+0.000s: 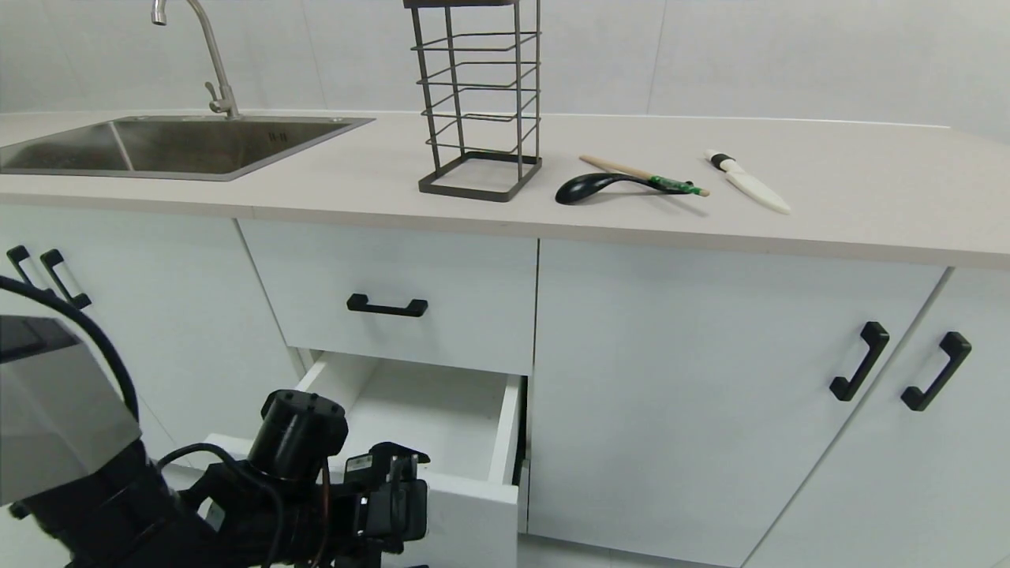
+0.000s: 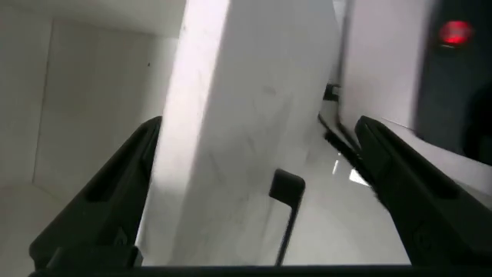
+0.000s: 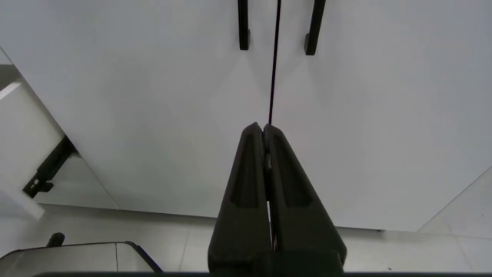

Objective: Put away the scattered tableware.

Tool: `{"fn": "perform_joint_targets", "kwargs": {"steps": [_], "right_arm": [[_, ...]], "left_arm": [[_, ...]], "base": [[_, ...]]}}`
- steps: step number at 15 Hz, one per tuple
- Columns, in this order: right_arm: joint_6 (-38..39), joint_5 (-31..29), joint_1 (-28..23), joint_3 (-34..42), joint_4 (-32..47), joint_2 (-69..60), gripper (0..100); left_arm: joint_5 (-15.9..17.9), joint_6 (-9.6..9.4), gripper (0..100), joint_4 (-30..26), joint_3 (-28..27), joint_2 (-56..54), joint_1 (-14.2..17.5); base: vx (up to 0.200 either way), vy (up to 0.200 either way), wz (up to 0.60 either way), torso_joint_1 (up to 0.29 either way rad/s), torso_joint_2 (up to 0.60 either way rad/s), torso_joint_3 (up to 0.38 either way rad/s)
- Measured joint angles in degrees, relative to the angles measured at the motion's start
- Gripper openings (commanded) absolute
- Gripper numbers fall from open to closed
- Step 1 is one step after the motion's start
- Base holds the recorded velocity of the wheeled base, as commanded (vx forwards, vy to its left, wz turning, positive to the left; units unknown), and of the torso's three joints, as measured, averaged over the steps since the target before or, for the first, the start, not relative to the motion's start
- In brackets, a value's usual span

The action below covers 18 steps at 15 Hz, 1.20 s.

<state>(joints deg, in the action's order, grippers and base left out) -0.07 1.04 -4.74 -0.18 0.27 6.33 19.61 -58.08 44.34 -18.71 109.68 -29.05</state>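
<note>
So here's my view. My left tool [image 1: 398, 497] is down low at the front panel of the pulled-out bottom drawer [image 1: 442, 410]. From the left wrist view the tool [image 2: 260, 131] is spread wide, one finger on each side of the drawer front, with the black handle [image 2: 286, 201] in the gap between them. It's got nothing gripped.

My right tool [image 3: 267, 138] has its fingers pressed flat together with nothing between them, and it's facing a pair of white cabinet doors [image 3: 154, 100].

The tableware is all up on the worktop [image 1: 868, 197], well apart from both tools. There's a black spoon [image 1: 600, 186] with a wooden stick [image 1: 631, 170] lying across its handle. A white knife [image 1: 748, 182] is near them, on the side away from the wire rack [image 1: 480, 102]. The sink [image 1: 181, 146] is over at the far left.
</note>
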Motion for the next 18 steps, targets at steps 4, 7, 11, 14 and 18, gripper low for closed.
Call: {"fn": "perform_joint_targets", "kwargs": {"steps": [4,7,11,14,18], "right_arm": [[0.0,0.0,0.0,0.0,0.0,0.0,0],[0.0,0.0,0.0,0.0,0.0,0.0,0],[0.0,0.0,0.0,0.0,0.0,0.0,0],[0.0,0.0,0.0,0.0,0.0,0.0,0],[0.0,0.0,0.0,0.0,0.0,0.0,0]], "left_arm": [[0.1,0.00,100,-0.5,2.2,-4.5,-1.6],[0.1,0.02,100,-0.5,3.7,-6.4,-1.6],[0.0,0.60,100,-0.9,8.0,-10.8,-2.0],[0.0,4.64,100,-1.3,9.0,-16.3,-4.6],[-1.0,23.13,100,-0.9,9.5,-30.6,-7.1]], "base": [[0.000,0.000,0.00,0.000,0.00,0.000],[0.000,0.000,0.00,0.000,0.00,0.000],[0.000,0.000,0.00,0.000,0.00,0.000],[0.000,0.000,0.00,0.000,0.00,0.000],[0.000,0.000,0.00,0.000,0.00,0.000]]}}
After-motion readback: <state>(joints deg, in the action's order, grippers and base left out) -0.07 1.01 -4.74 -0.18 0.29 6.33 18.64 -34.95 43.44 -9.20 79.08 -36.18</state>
